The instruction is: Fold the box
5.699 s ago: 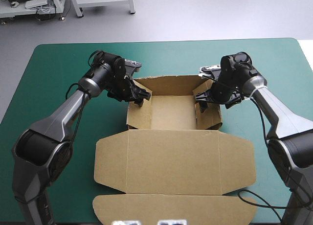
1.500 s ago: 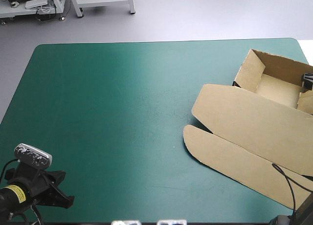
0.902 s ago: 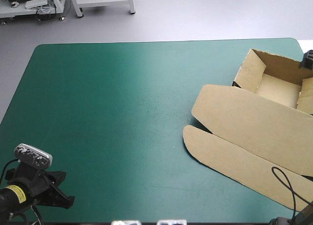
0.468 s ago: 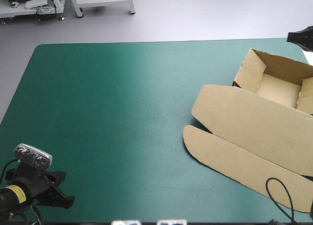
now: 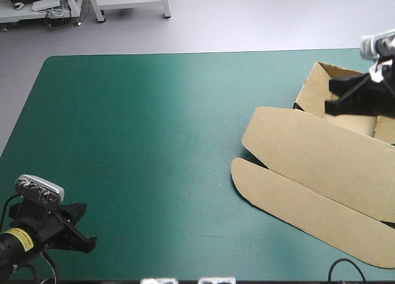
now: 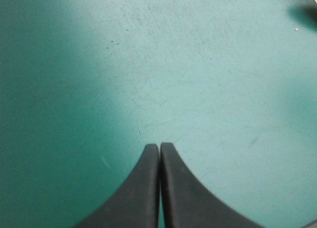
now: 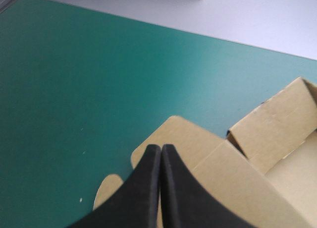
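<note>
Teal-green table cover (image 5: 154, 123) spread beneath both arms; brown box (image 5: 308, 154), an open tray with lid flat, just under and ahead of the right gripper (image 7: 161, 147); well apart from the left gripper (image 6: 159, 147); both pairs of black fingers pressed tip to tip, holding nothing.

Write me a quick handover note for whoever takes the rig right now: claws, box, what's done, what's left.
Left claw: shut, empty, over bare teal-green cover by the table's near-left corner.
Right claw: shut, holding nothing, raised over the box at the table's right side.
Box: walls are raised into an open tray at the far right. The lid lies flat, reaching toward the near edge.
Done: tray walls are up.
Left: the lid is unfolded. It is probably the next thing to grasp, if the job calls for it.
</note>
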